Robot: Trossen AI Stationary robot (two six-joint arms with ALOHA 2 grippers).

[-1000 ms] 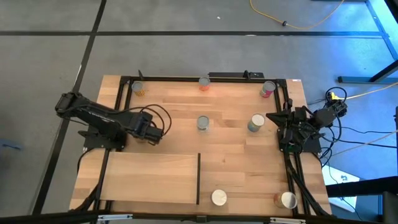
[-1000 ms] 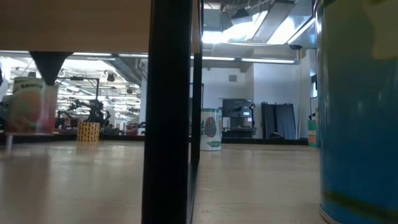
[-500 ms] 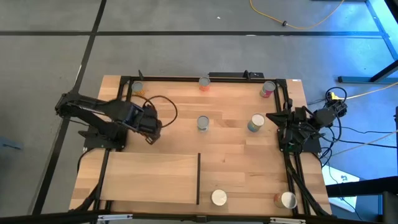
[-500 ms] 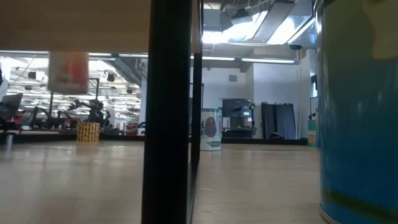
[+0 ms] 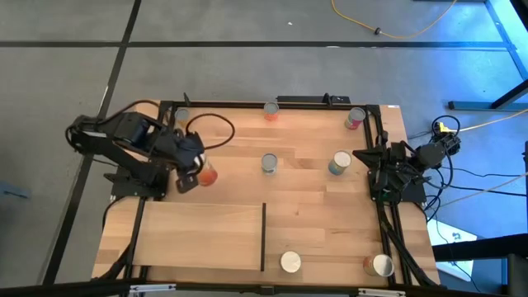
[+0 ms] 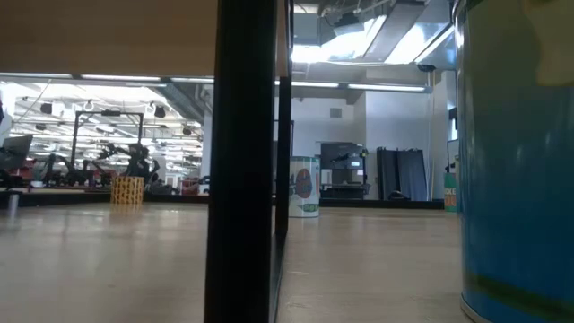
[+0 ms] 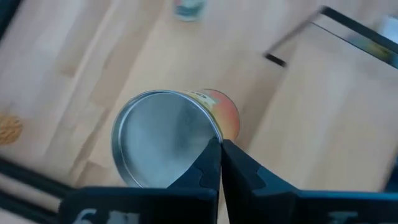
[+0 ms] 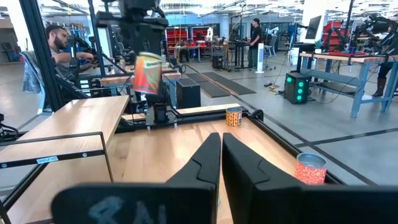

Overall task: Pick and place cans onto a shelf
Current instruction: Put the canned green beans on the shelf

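My left gripper (image 5: 194, 169) hangs over the table's left side, shut on an orange-labelled can (image 5: 205, 175) with a silver top (image 7: 163, 140). The right wrist view shows this can (image 8: 148, 73) in the air below my left gripper (image 8: 142, 15). The shelf (image 5: 198, 235), a light-wood panel with a black bar (image 5: 263, 237), lies near and in front of it. Other cans stand upright on the tabletop at mid-table (image 5: 269, 163), (image 5: 339, 163). My right gripper (image 5: 360, 155) waits shut at the right edge. My left gripper pinches the can's top rim (image 7: 214, 132) between its two fingertips, at one side of the silver lid. The fingers come from above, slanting down. The can hangs tilted below them, lifted clear of the table.
More cans stand along the far edge (image 5: 271, 110), (image 5: 355, 118) and the near edge (image 5: 289, 262), (image 5: 381, 265). A black frame (image 5: 247, 105) rims the table. A person (image 8: 59, 40) sits beyond the table's left side. Bare wood lies between the held can and the shelf.
My left gripper has risen with the can and rolled at the wrist. The can, which was already held just off the table, is now lifted higher and tipped, and has gone up out of the low view.
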